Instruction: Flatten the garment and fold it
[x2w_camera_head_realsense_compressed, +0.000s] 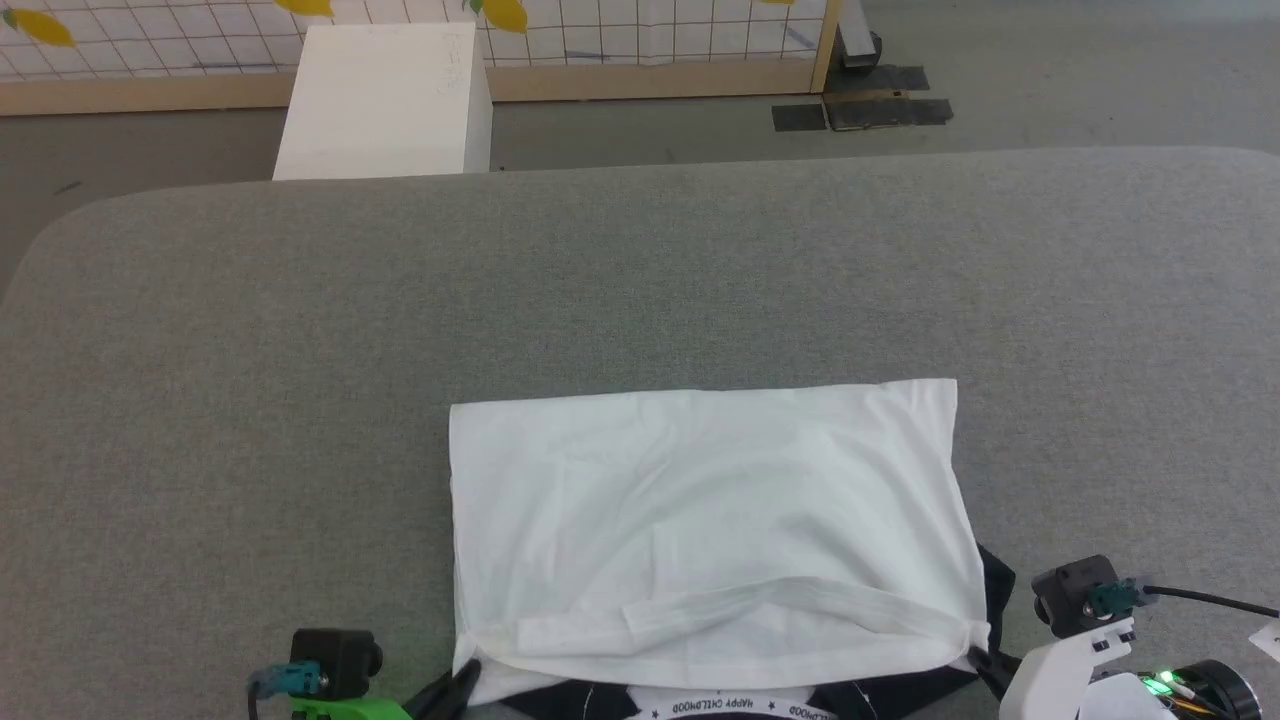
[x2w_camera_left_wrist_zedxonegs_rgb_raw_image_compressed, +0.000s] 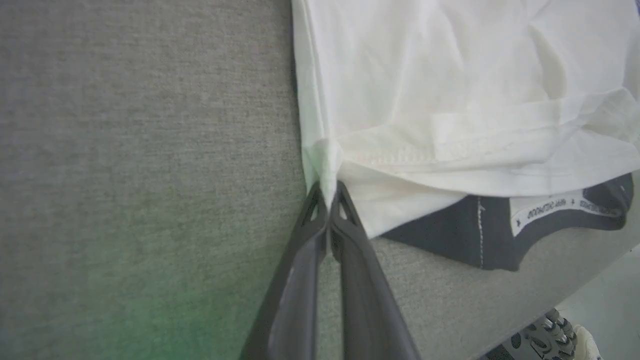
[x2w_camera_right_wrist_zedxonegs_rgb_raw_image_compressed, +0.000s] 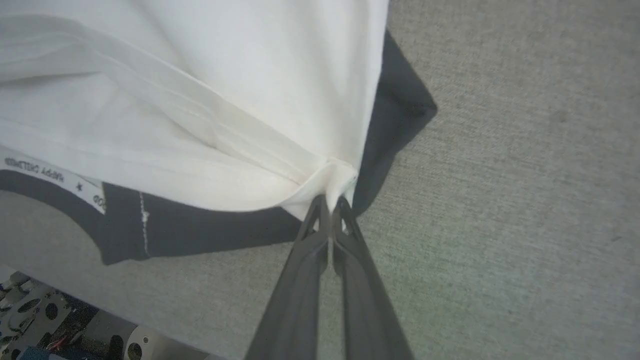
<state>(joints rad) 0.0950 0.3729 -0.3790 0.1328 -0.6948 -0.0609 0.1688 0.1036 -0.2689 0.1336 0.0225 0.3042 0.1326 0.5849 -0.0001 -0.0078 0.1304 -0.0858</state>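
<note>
Head view shows the garment (x2w_camera_head_realsense_compressed: 710, 540) lying toward 6 o'clock on the grey tabletop (x2w_camera_head_realsense_compressed: 640, 280), a little right of centre and close to the near edge. It is doubled over into a rough rectangle. A white layer with soft creases lies on top, and its hem runs across the near side. Black fabric peeks out beneath at 6 o'clock and at the 5 o'clock corner. The black collar (x2w_camera_head_realsense_compressed: 730, 705) there carries a white band printed HAPPY CHILDHOOD.

At the garment's 7 o'clock corner the left pincer (x2w_camera_head_realsense_compressed: 470, 670) has its fingers pressed together on the white cloth. The left wrist view shows the tips of this left pincer (x2w_camera_left_wrist_zedxonegs_rgb_raw_image_compressed: 328, 192) pinching the bunched corner of the hem. At the 5 o'clock corner the right pincer (x2w_camera_head_realsense_compressed: 975, 655) grips likewise. In the right wrist view, the right pincer (x2w_camera_right_wrist_zedxonegs_rgb_raw_image_compressed: 330, 200) has its tips closed on the gathered white corner, with black fabric just beside them.

Beyond the tabletop, at 11 o'clock, stands a white box (x2w_camera_head_realsense_compressed: 385, 100) before a gridded panel (x2w_camera_head_realsense_compressed: 640, 40).
</note>
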